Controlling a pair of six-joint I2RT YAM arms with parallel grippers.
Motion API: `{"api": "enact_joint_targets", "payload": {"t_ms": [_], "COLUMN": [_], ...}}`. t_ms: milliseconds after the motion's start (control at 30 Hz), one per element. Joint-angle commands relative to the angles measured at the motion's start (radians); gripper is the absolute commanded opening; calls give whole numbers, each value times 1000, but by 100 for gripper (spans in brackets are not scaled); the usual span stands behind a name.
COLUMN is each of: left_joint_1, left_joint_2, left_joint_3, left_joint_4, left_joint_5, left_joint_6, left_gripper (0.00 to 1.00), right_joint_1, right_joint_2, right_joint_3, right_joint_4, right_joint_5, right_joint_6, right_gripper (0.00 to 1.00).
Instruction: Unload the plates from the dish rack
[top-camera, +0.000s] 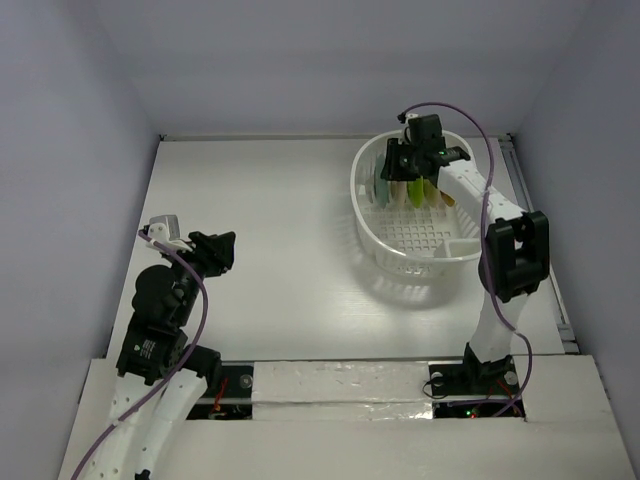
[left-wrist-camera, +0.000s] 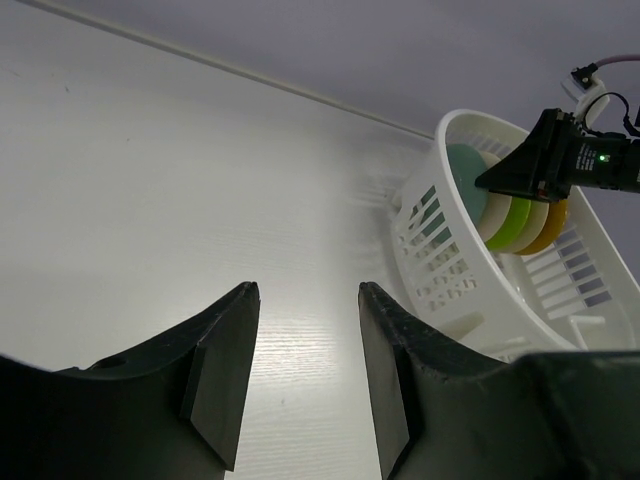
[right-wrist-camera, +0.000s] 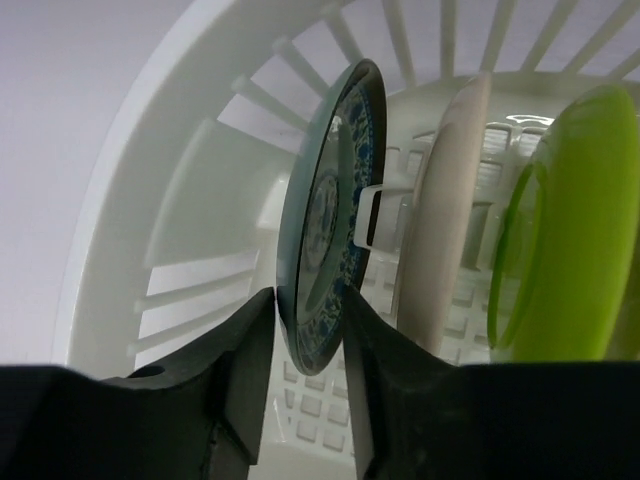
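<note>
My right claw (right-wrist-camera: 308, 300) straddles the bottom edge of the teal plate (right-wrist-camera: 325, 200), one finger close against each face (whether they actually squeeze it, I cannot tell). That plate stands upright at the end of the row in the white rack (right-wrist-camera: 150, 220), with the cream plate (right-wrist-camera: 450, 200) and the green plate (right-wrist-camera: 580, 240) next along. My left claw (left-wrist-camera: 305, 295) hangs over the table (left-wrist-camera: 150, 200), well apart from the rack, its fingers spread with nothing between them.

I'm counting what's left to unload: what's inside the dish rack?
Plates on edge show: teal plate, cream plate, lime plate, another cream plate, orange-yellow plate. The right hand hides part of the row.
</note>
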Motion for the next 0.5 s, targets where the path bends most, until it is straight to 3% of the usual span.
{"api": "enact_joint_targets", "payload": {"t_ms": [0, 267, 467], "left_joint_1": [5, 5, 5], "left_joint_2": [-7, -15, -21], "left_joint_3": [-12, -14, -14], "left_joint_4": [52, 54, 54], "left_joint_5": [15, 15, 15], "left_joint_6": [6, 7, 4], "left_gripper": [41, 42, 42], "right_joint_1": [3, 3, 3], "right_joint_2": [4, -24, -91], "right_joint_3": [51, 54, 72], "right_joint_4": [52, 60, 52], "right_joint_5": [-40, -45, -65], "right_joint_6": [-8, -9, -3], "right_gripper": [37, 14, 5]}}
